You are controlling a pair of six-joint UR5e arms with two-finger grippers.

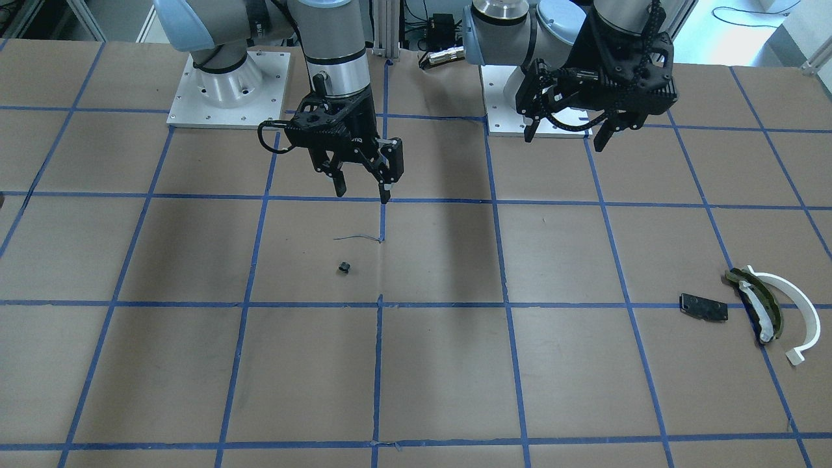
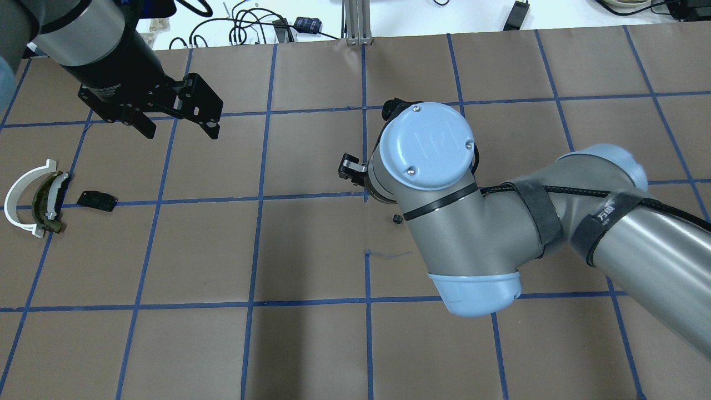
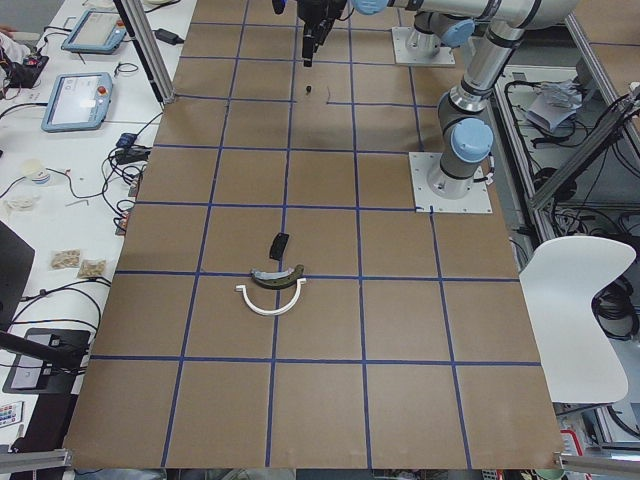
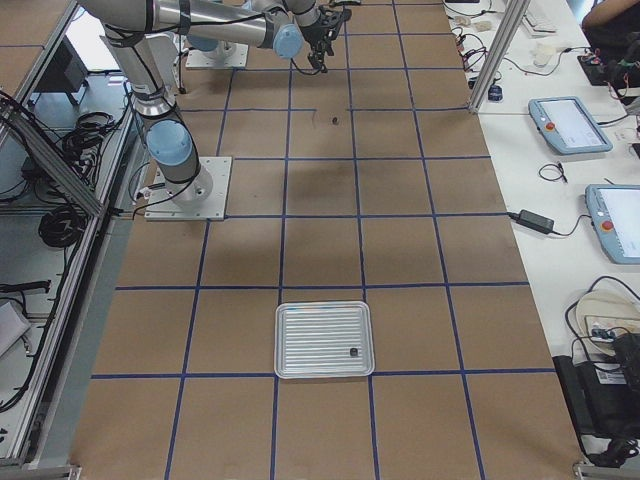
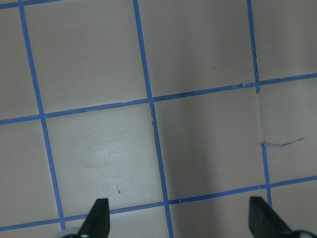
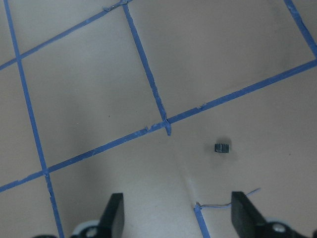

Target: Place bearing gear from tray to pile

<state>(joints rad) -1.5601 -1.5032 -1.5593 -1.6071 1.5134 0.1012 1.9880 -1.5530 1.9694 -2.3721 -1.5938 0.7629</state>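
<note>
A small black bearing gear [image 1: 344, 267] lies loose on the brown table, also seen in the overhead view [image 2: 396, 218] and the right wrist view [image 6: 222, 147]. My right gripper [image 1: 361, 190] hangs open and empty above the table, a little toward the robot's base from the gear; its fingertips [image 6: 115, 213] frame bare paper. The pile sits far off on the robot's left: a white half-ring [image 1: 798, 311], an olive curved piece [image 1: 757, 300] and a black plate [image 1: 704, 307]. My left gripper [image 1: 565, 138] is open and empty, raised near its base; it also shows in the left wrist view [image 5: 181, 220].
A grey ribbed tray [image 4: 324, 340] stands far out on the robot's right side, with one small dark part [image 4: 354, 351] in it. Blue tape lines grid the brown table. The right arm's wrist [image 2: 444, 189] hides part of the middle in the overhead view.
</note>
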